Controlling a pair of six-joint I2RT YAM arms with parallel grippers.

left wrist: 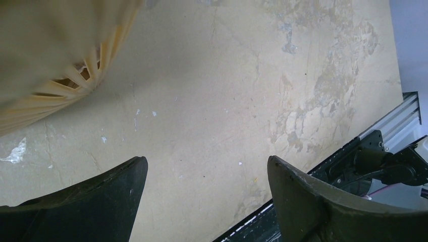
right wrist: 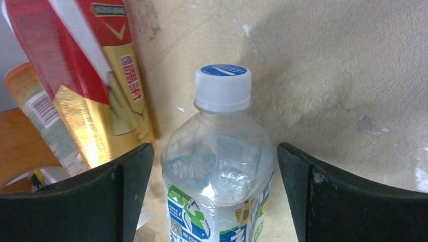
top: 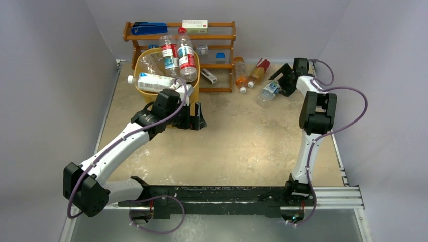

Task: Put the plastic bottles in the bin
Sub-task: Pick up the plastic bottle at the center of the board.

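On the right gripper [right wrist: 214, 151], the fingers [right wrist: 128, 186] stand apart around a clear white-capped bottle [right wrist: 219, 171] lying on the bench [right wrist: 328, 75], well apart from the heaped yellow bin [top: 146, 93]. Next they probably must close and carry it across. The left gripper [left wrist: 207, 194] hangs spread and empty beside the bin; the bench is scuffed, patchy beige, enclosed by pale grey walls [top: 50, 75].

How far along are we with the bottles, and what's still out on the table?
Done: at least three bottles are in the bin, one lying across its rim. In hand: the right gripper, open, straddles a clear white-capped bottle, not yet clamped; the left gripper is open and empty beside the bin. Left: that bottle, the orange bottle and the red-and-yellow bottle near the shelf rack.
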